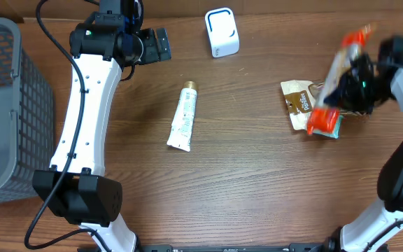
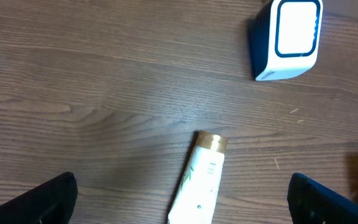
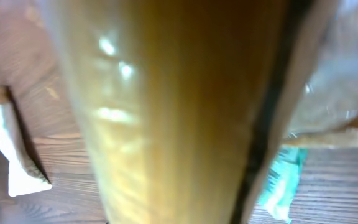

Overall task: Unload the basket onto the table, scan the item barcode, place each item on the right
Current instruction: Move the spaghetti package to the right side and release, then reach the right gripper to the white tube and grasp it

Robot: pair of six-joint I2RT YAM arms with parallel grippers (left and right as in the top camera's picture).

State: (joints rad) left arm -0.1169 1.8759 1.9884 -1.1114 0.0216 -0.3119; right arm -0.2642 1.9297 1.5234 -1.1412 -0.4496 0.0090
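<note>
Packet point(image 1: 337, 66), glossy amber with orange ends, sits pinched in right claw point(image 1: 348, 82); left claw point(image 1: 161, 43) spread.

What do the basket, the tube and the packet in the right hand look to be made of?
Basket: probably moulded grey plastic, matte, with a grid wall.
Tube: likely soft white plastic, matte, crimped flat at one end, gold cap.
Packet: thin glossy film, judging by bright glare spots; blurred, so uncertain.
</note>
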